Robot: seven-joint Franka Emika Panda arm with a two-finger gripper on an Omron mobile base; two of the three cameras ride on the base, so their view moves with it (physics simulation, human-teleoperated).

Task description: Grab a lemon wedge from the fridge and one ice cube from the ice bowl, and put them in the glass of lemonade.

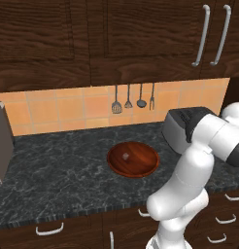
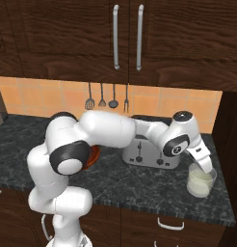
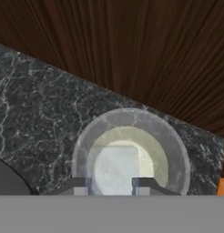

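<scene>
Clamped on the ice cube (image 3: 116, 169), tool (image 3: 112, 185) half-hides glass of lemonade (image 3: 130, 150).

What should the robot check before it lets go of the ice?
1. Ice cube gripped: ok. It sits between the fingertips of the gripper, which is shut on it.
2. Gripper over the glass of lemonade: ok. The hand view looks down into the glass, with the cube over the pale liquid.
3. Glass upright on the counter: ok in the right base view.
4. Toaster out of the way: ok. It stands apart, beside the glass.
5. Lemon wedge already in the glass: cannot tell. The cube hides the middle of the liquid.
</scene>
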